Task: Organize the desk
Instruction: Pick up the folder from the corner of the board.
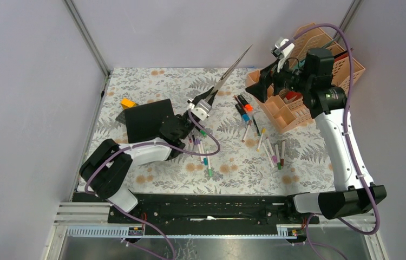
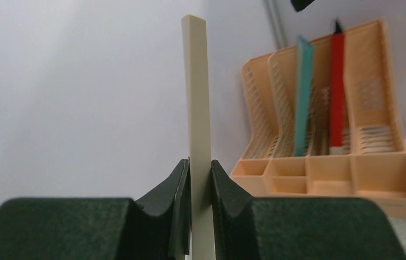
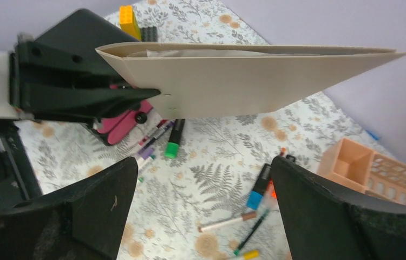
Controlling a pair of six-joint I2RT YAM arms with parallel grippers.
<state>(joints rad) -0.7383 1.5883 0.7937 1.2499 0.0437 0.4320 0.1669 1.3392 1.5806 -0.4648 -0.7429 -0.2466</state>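
The desk [image 1: 233,168] fills the middle of the top view. It is closed in by grey walls [image 1: 27,108] on the left, the far side and the right, and by the black rail [image 1: 206,208] along the near edge. Bare cloth shows in the far-left part and in the strip just before the rail. The middle is covered by loose markers [image 3: 174,141], which lie scattered between the two arms. A black pad [image 1: 145,120] lies on the left side, with a yellow block [image 1: 128,102] just beyond it. The peach organizer [image 1: 298,108] stands in the far right corner, close to the right wall. A teal sheet [image 2: 302,97] and a red one [image 2: 337,92] stand upright in its slots. The left claw [image 2: 200,206] is raised over the middle of the desk. It is closed tight on a thin beige folder [image 1: 233,70], gripping it by one end with both fingers pressed flat on its sides. The folder is lifted off the cloth, and its free end points up toward the far wall. The right claw [image 3: 203,168] hangs in the air by the front left corner of the organizer. Its fingers are spread wide, with nothing between them and touching nothing, and they face the folder.
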